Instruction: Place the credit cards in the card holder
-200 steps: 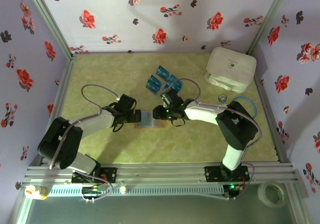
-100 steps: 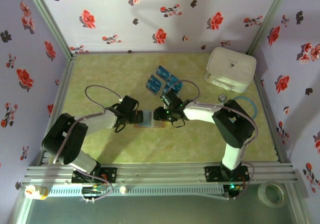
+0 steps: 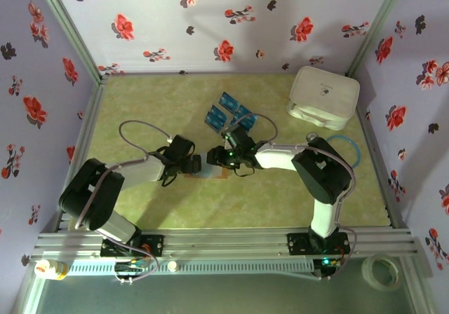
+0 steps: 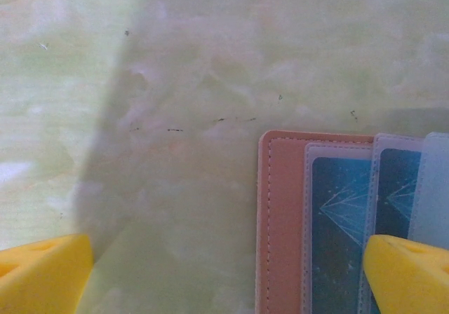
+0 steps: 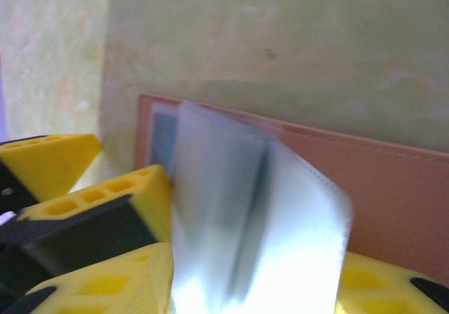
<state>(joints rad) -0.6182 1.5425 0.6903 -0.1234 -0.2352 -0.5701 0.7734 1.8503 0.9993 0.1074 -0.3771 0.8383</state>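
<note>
Your right end effector (image 5: 256, 261) seemed part open around the clear sleeve (image 5: 238, 188) of the card holder (image 4: 279, 216), mid-way across the table (image 3: 154, 111); the left end effector (image 4: 224, 272) hung fully open astride its edge — you likely needed it pressing the leather flat. Two credit cards (image 4: 337, 216) sat in its slots — loose cards (image 3: 229, 113) lay beyond.

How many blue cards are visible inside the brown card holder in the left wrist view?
2. The first card sits in the pocket nearest the card holder's left edge; the second card in the next pocket rightward, partly behind a clear flap. More may be hidden.
</note>
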